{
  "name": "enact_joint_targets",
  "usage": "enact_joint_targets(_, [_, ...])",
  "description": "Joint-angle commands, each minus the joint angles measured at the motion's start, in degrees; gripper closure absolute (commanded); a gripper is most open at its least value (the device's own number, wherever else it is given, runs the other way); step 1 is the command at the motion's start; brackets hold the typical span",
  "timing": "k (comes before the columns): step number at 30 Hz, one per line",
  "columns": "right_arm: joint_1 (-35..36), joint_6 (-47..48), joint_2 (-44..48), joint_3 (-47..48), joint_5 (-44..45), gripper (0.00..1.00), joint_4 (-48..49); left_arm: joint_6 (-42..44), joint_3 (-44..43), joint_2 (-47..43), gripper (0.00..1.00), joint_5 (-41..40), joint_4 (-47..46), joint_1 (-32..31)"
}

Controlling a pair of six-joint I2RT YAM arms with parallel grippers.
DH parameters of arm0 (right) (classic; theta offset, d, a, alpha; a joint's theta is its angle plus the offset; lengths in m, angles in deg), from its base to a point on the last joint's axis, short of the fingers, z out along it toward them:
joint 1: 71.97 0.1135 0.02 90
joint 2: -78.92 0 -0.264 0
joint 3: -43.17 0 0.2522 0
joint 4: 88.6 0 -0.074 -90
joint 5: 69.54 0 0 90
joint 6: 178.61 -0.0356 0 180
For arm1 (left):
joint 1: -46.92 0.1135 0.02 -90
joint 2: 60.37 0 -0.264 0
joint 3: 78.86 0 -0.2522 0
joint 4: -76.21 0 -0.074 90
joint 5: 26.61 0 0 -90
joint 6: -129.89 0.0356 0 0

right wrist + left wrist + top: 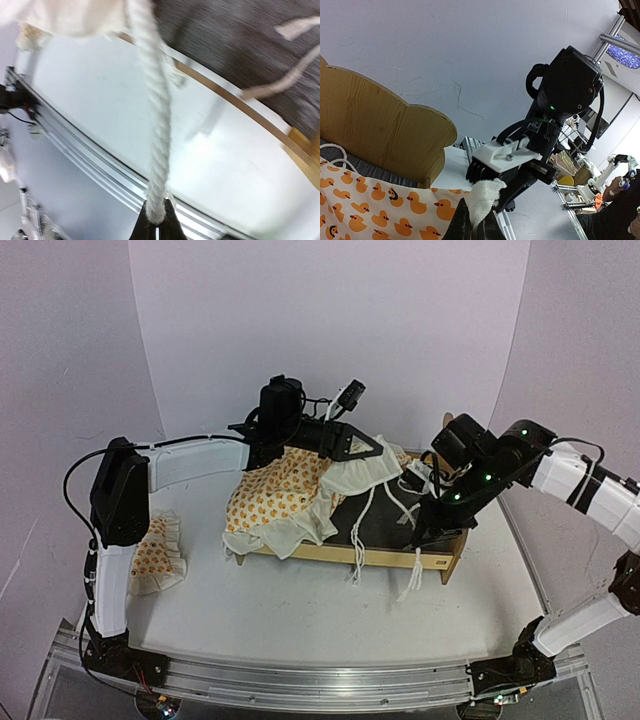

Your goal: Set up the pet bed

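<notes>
When looked at from above and read from the near edge: first a metal rail [330,680] with both arm bases on it. Further in, on the left side of the white table [300,615], a small ruffled pillow [160,558] with orange ducks, lying beside the left arm and well apart from the other things.

Then, in the middle of the table between the two arms, the pet bed [340,552], standing flat with one long wooden side toward the rail. On its right part, bare dark grey base [385,525]. On its left part, heaped mattress cover [275,495], duck print up, cream edge hanging over the front side. Several white ties [358,540] trailing across the base and down over the wooden side onto the table.

Right hand [420,528] low over the right part of the base, closed tight on one tie [156,130], pinched between the fingertips [142,230] and pulled taut toward the cream cloth.

Left hand [372,448] higher, over the far side of the bed, closed too, gripping a cream fold of the cover and holding it lifted. In the left wrist view, same fold squeezed between the fingertips [457,225], with a wavy wooden end board [380,135] just beyond the duck cloth.

Farthest back, plain white wall [330,320].
</notes>
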Motion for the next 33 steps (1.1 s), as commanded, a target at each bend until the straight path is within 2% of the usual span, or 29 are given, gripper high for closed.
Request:
enact_joint_targets(1, [0.2,10.7,3.2,5.4,16.8,1.0,-7.8,0.9,1.0,-4.8,1.0,0.0,-3.3,0.2])
enact_joint_targets(4, [0.1,14.8,4.3,3.1,26.1,1.0,3.3,1.2,1.9,-5.5,1.0,-0.7,-3.4,0.2])
enact_joint_targets(10, [0.1,17.9,-0.2,7.2,23.9,1.0,6.1,0.7,2.9,-5.7,1.0,-1.3,-3.7,0.2])
enact_joint_targets(13, [0.1,19.1,-1.2,5.7,23.1,1.0,7.1,0.6,2.8,-5.6,1.0,-1.3,-3.9,0.2])
enact_joint_targets(19, [-0.3,21.1,-2.4,-1.7,20.2,1.0,16.5,0.2,2.0,-5.4,1.0,-0.9,-4.3,0.1])
enact_joint_targets(24, [-0.7,21.5,-4.1,-1.4,20.3,1.0,18.2,0.1,2.0,-5.7,1.0,-0.9,-4.6,0.1])
enact_joint_targets(33, [-3.2,22.9,-0.9,0.8,22.7,1.0,16.7,0.0,1.9,-5.2,1.0,-0.7,-4.8,0.1])
